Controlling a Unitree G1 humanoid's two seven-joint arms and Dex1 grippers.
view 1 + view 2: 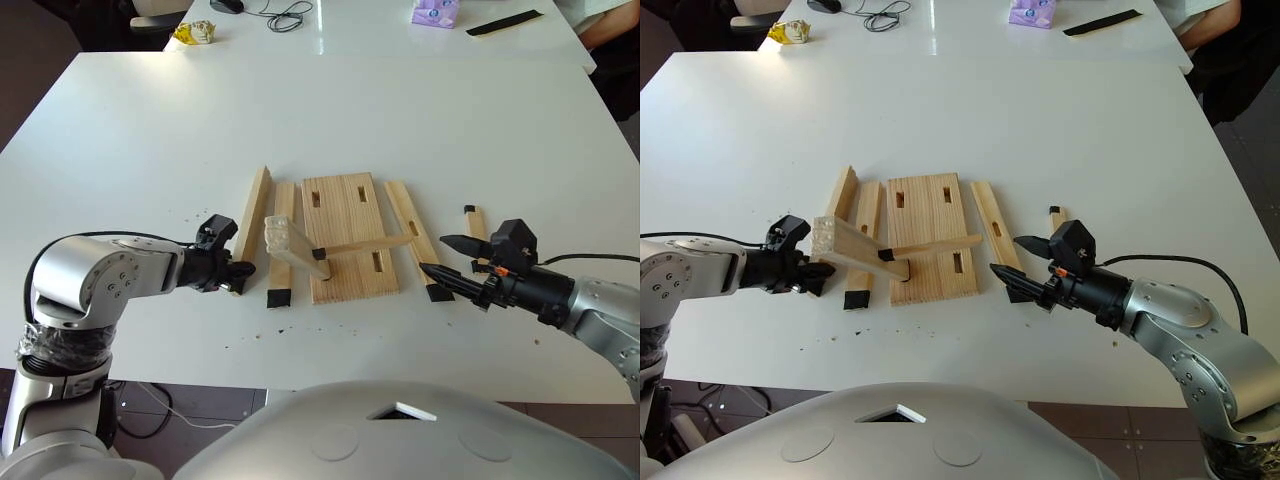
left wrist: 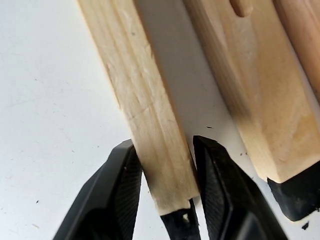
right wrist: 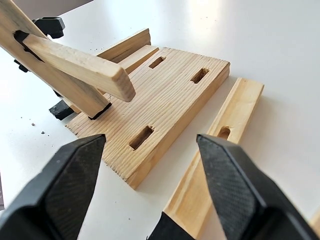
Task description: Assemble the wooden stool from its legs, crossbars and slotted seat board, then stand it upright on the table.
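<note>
Pale pine, straight-grained, on glossy white worktop (image 1: 400,110). Far left: left end effector (image 1: 238,272), black fingers clamped either side of near end of leftmost leg (image 1: 252,213), set on edge. Beside it: second leg (image 1: 284,200), flat, black-capped. Centre: seat board (image 1: 345,215), flat rectangle, four slots; tilted leg (image 1: 298,255) propped at near-left corner, crossbar (image 1: 368,245) jutting right over board. Right of board: slotted leg (image 1: 403,207), flat. Far right: right end effector (image 1: 443,258), tapered fingers spread wide, holding nothing, at that leg's near end.

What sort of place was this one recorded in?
Probably an office or lab workspace: a large white table, a second table behind it carrying a computer mouse and cables, and a tissue pack.
</note>
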